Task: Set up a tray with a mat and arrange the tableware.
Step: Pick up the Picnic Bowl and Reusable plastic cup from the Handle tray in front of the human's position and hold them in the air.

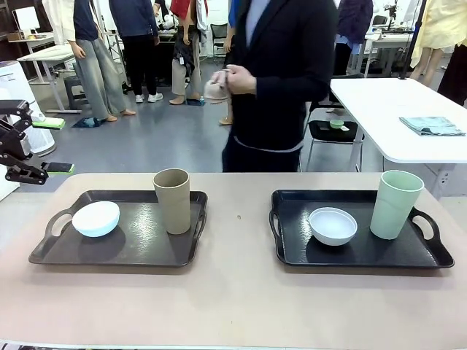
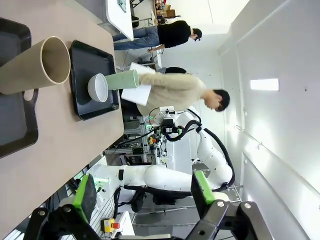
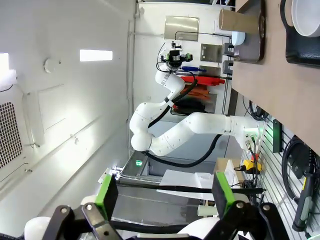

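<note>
The left gripper [image 2: 144, 190] and the right gripper [image 3: 165, 194] both have their jaws wide apart and hold nothing. On the table [image 1: 233, 306] lie two black trays, apart from each other. On the left tray [image 1: 109, 261], the pale blue bowl [image 1: 95, 218] sits near the left edge and the tan cup [image 1: 172, 200] stands upright by the far right corner. On the right tray [image 1: 365, 261], the white bowl [image 1: 333, 224] sits toward the left edge and the green cup [image 1: 395, 204] stands upright by the right edge. A person [image 1: 281, 80] stands behind the far edge of the table.

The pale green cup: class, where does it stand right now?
In the front view the pale green cup stands upright on the right-hand black tray, right of the white bowl.
</note>
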Available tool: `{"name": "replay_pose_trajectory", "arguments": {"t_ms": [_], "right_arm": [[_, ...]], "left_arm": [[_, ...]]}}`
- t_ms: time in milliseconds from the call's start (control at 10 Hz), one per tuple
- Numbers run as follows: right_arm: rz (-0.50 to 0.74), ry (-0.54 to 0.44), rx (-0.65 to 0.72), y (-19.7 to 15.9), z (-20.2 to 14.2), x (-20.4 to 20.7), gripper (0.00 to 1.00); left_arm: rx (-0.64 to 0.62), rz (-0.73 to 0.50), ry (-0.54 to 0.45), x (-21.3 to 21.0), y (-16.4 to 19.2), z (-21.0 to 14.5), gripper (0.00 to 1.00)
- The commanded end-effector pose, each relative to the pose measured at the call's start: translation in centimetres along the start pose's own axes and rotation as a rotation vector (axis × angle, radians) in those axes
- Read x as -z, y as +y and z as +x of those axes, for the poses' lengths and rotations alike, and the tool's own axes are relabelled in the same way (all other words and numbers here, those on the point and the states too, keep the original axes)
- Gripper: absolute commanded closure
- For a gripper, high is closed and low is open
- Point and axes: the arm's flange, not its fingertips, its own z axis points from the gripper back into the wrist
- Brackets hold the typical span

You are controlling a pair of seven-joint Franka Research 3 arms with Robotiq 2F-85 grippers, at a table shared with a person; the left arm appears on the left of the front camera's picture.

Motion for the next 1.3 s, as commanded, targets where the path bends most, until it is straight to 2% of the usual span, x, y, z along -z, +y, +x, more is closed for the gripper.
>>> {"name": "replay_pose_trajectory", "arguments": {"t_ms": [0,1200], "right_arm": [[-0.006,-0.003,0.018,0.14,0.06,0.03,0.00],[-0.006,-0.003,0.018,0.14,0.06,0.03,0.00]], "left_arm": [[0.001,0.011,0.009,-0.30,-0.33,-0.23,0.00],[0.001,0.011,0.009,-0.30,-0.33,-0.23,0.00]]}}
